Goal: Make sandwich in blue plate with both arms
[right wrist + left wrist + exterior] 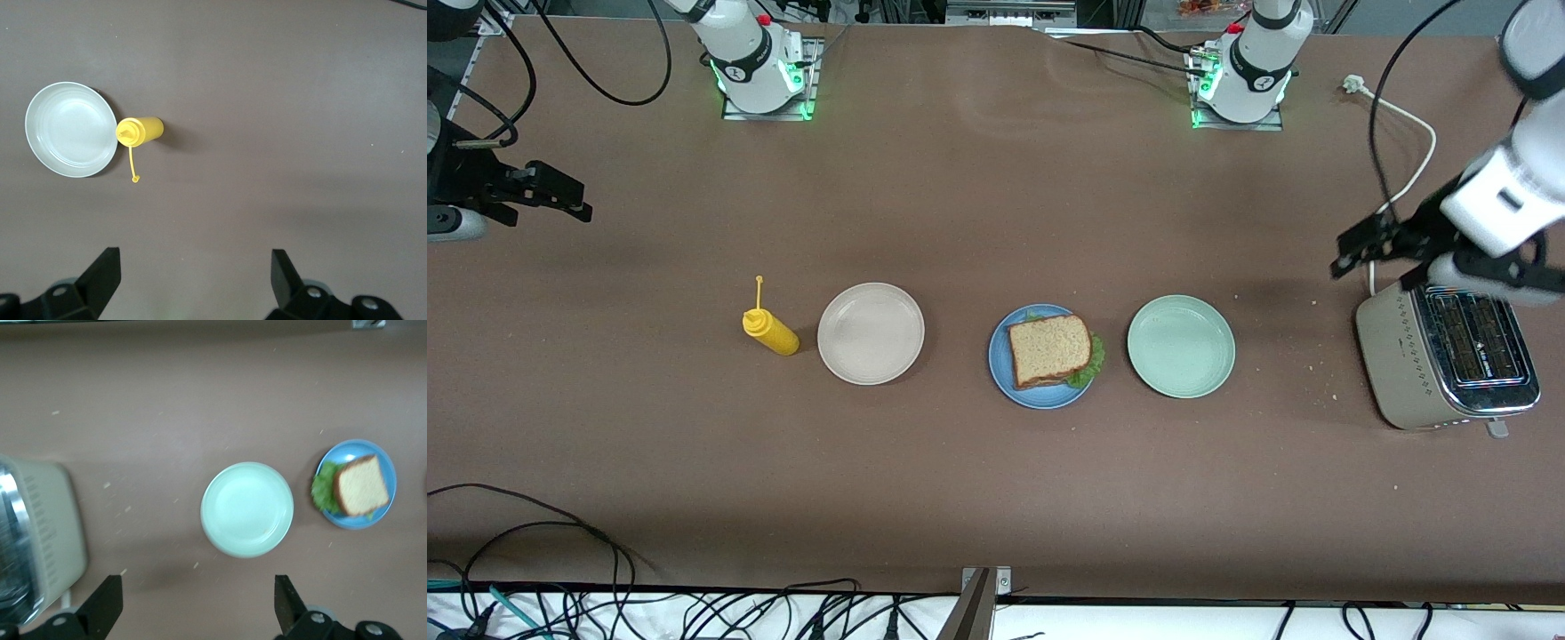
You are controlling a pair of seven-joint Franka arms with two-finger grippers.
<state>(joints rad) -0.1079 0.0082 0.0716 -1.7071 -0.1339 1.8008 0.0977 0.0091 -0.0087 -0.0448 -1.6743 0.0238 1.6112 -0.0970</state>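
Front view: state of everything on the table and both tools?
sandwich: assembled, on the blue plate
beige plate: empty
green plate: empty
mustard bottle: upright, cap off on its strap
toaster: slots empty
left tool: open, over the toaster end
right tool: open, over bare table

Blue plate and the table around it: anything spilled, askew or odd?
Mostly tidy. The sandwich sits off-centre on the blue plate, lettuce overhanging toward the pale green plate. Crumbs dot the table beside the toaster.
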